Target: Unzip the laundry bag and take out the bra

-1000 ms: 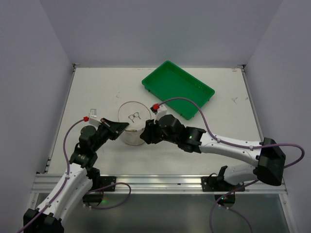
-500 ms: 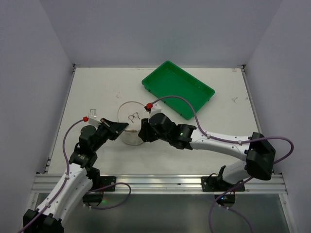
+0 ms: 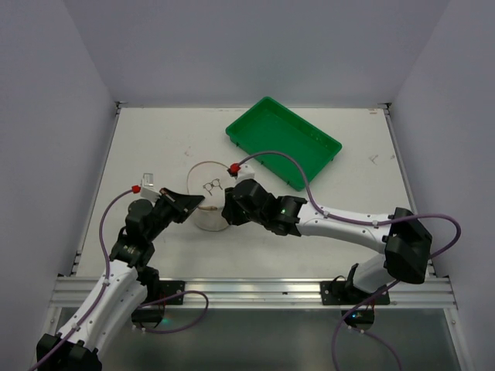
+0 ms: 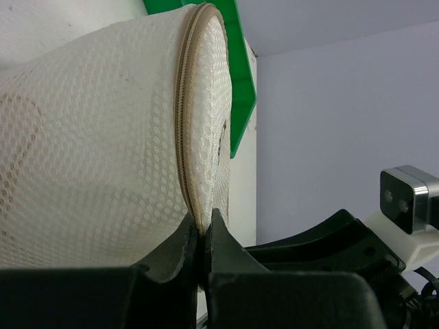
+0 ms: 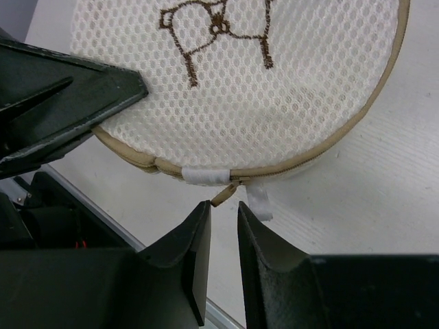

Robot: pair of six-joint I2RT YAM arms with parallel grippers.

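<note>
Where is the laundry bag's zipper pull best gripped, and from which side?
Pinch the free end of the tan zipper pull, coming in from outside the rim of the laundry bag: it juts outward, lined up with the gap of the right gripper.

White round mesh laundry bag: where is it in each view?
Top external: white round mesh laundry bag left of table centre, nearer than the green plastic tray.
Left wrist: bag fills the left half, beige zipper rim curving down mid-frame.
Right wrist: bag in the upper part, flat face with the drawing.
Shared landmark: black left gripper pinching the bag's rim, in all three.
</note>
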